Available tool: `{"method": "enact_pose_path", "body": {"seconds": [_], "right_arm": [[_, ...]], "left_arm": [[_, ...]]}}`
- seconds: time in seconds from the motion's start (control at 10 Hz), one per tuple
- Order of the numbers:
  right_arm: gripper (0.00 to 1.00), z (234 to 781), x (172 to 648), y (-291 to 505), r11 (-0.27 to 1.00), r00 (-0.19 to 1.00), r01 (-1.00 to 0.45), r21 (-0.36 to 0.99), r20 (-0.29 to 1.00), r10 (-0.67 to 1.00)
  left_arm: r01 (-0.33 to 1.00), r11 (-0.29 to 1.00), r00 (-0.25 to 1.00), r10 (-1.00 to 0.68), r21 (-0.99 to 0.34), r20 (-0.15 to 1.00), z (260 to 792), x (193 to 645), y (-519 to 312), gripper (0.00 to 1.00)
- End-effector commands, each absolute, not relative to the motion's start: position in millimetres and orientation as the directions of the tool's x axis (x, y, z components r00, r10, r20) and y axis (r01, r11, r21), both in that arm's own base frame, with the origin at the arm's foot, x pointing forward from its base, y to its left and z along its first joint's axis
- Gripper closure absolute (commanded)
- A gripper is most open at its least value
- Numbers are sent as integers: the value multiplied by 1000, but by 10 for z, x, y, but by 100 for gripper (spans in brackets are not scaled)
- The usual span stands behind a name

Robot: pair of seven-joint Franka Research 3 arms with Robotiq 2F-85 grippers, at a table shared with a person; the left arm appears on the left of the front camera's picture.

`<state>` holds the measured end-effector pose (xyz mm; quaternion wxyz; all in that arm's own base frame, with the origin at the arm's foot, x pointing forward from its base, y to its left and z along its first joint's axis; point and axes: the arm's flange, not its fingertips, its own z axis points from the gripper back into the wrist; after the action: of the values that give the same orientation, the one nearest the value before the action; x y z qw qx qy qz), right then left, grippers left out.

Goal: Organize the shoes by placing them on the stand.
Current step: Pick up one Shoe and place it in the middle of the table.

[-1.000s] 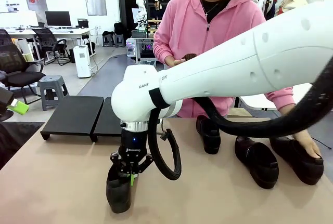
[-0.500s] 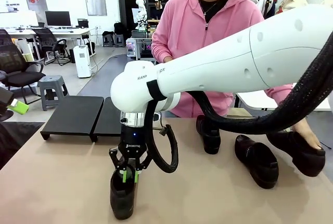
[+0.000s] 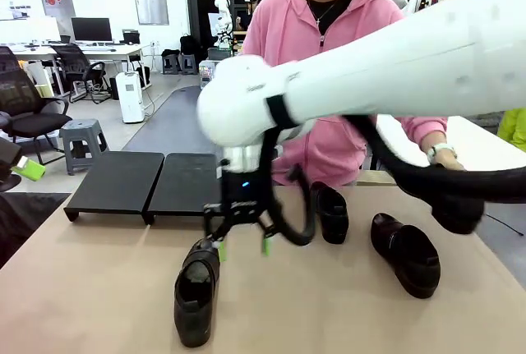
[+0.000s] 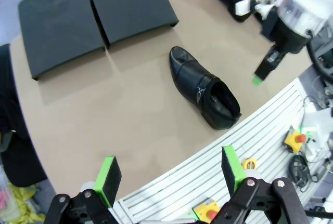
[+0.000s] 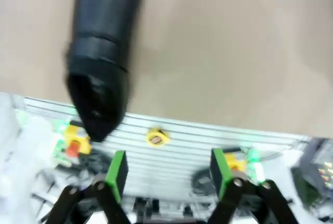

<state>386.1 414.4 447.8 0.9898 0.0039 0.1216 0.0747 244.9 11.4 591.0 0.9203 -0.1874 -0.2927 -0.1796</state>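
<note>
We saw our right gripper (image 3: 243,247) open and holding nothing. 1 shoe (image 3: 196,292) lay on the table (image 3: 99,288) just at its 7 o'clock. The stand (image 3: 148,181) sat at the shoe's 11 o'clock, apart. Our left gripper (image 4: 170,172) was open too.

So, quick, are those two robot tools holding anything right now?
Left tool: open, holding nothing.
Right tool: open, empty, near a black loafer.

Glossy black leather shoes (image 4: 203,89), matt black stand (image 4: 130,3), smooth tan tabletop (image 4: 104,120), soft pink cloth hoodie (image 3: 329,50)
</note>
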Motion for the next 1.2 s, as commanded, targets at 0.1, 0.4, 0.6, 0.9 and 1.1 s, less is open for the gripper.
{"method": "enact_pose_path", "body": {"seconds": [0.1,0.4,0.6,0.9,1.1], "right_arm": [[0,4857,3445,3212,983,979,-183,8,-95,183],[0,4783,3494,4144,902,899,-431,-21,-101,427],[0,4639,3391,5020,721,735,-678,-140,-155,660],[0,4659,3497,4604,857,874,-485,-175,-138,466],[0,5076,3266,3494,973,973,-227,-47,-55,224]], "left_arm": [[453,855,760,-223,-252,610,5911,2449,123,0],[453,855,760,-223,-252,610,5911,2449,123,0],[453,855,760,-223,-252,610,5911,2449,123,0],[453,855,760,-223,-252,610,5911,2449,123,0],[453,855,760,-223,-252,610,5911,2449,123,0]]}}
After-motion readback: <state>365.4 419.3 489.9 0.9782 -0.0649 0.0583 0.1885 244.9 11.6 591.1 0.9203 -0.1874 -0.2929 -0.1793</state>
